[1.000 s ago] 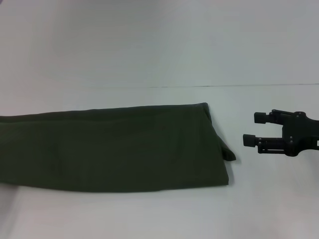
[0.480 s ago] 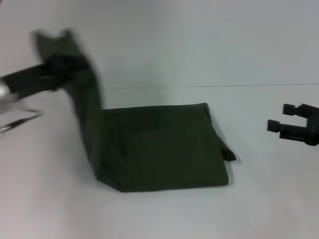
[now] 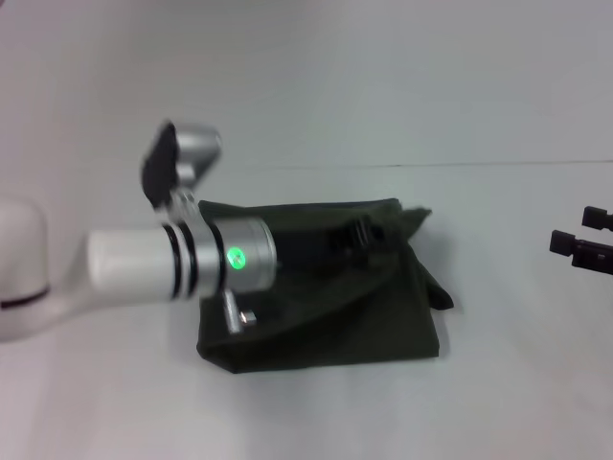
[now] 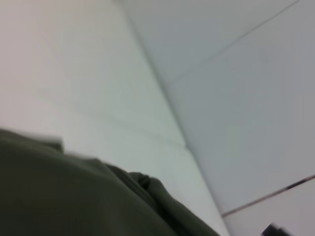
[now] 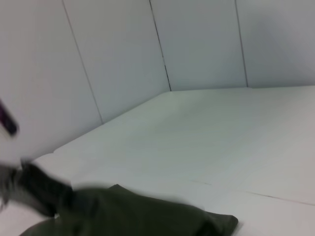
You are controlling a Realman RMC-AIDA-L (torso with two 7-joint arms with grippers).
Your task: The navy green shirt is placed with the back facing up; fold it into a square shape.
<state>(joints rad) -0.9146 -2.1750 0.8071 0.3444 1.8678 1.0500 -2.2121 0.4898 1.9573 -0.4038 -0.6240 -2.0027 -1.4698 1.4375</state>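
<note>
The dark green shirt [image 3: 364, 316] lies on the white table as a short folded bundle, its left part doubled over toward the right. My left arm reaches across it, and the left gripper [image 3: 358, 236] sits over the bundle's upper right part, shut on the carried-over fabric. A loose flap pokes out at the right corner. Dark cloth fills the lower part of the left wrist view, where the shirt [image 4: 74, 196] is close up. The right gripper [image 3: 580, 230] hangs open at the far right edge, well apart from the cloth. In the right wrist view the shirt [image 5: 133, 216] lies low.
The white table [image 3: 306, 412] spreads around the bundle, with a seam line [image 3: 479, 165] running across behind it. White wall panels [image 5: 197, 44] stand beyond the table. The left arm's silver and white links [image 3: 182, 259] cover the bundle's left side.
The left arm has swung in from the left, carrying the shirt's long left part up and over onto the right part. The right gripper has drawn back toward the right edge.
</note>
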